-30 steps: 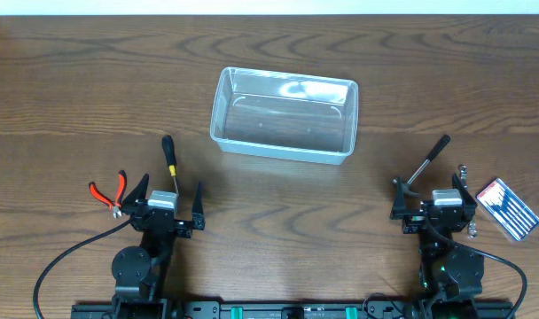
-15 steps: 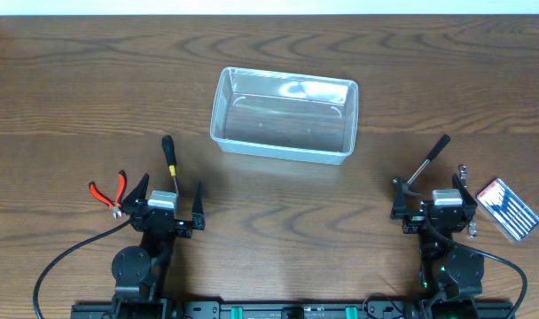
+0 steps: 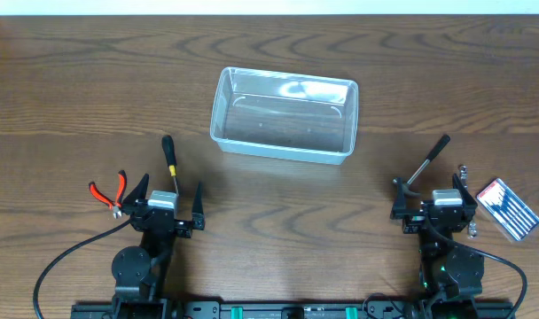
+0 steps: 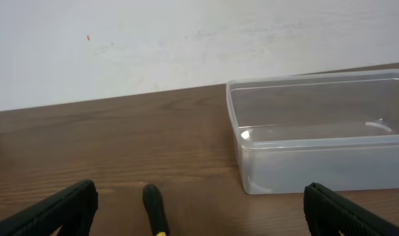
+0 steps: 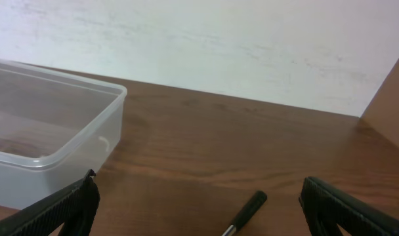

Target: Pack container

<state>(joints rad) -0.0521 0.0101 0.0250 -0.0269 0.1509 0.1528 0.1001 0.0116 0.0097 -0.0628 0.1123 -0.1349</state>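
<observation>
We are looking down on a brown wooden table (image 3: pixel 66 97). The container (image 3: pixel 284 115) is sitting near the middle of the far edge, its long side running along that edge, and the wood is showing through its clear walls.

Our left gripper (image 3: pixel 170 191) is sitting by the near edge, toward the near left corner, with its jaws spread wide and gripping nothing. A screwdriver (image 3: pixel 169 159) with a black and yellow handle is lying just ahead of it, its handle end pointing toward the far edge. Red-handled pliers (image 3: pixel 108 192) are lying just to its left.

Our right gripper (image 3: pixel 432 190) is sitting by the near edge toward the near right corner, with its jaws likewise released and holding nothing. A black-handled tool (image 3: pixel 425 161) with a metal shaft is lying slanted just ahead of it. A striped card (image 3: pixel 507 209) is lying to its right, close to the right edge.
</observation>
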